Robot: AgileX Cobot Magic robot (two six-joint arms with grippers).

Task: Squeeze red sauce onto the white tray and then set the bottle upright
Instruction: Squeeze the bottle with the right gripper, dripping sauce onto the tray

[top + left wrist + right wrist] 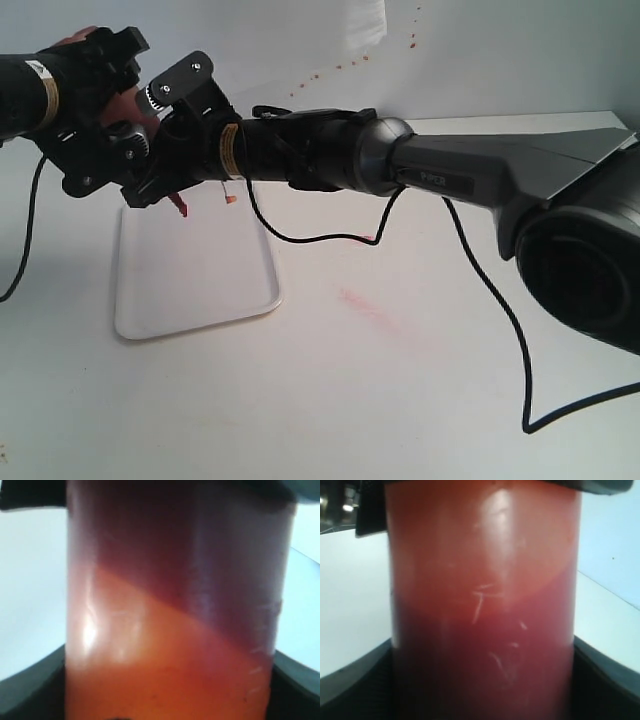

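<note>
Tabletop (400, 400) holds the white tray (200, 290); left gripper (95, 120) and right gripper (165, 135) clamp the bottle (170, 605), and oversqueezing could spurt beyond the rim.

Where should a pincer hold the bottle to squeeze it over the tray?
Mid-body of the bottle, coming in from the side across the round wall. It's a plain straight cylinder there; its nozzle points down over the white tray.

The bottle (165, 605) is translucent: dark maroon in one part, glowing orange-red in the other. Its nozzle (178, 206) is red. The tray (190, 285) is plain white. The white surface (400, 420) carries a faint pink smear (365, 305). The cable (312, 240) is black.
</note>
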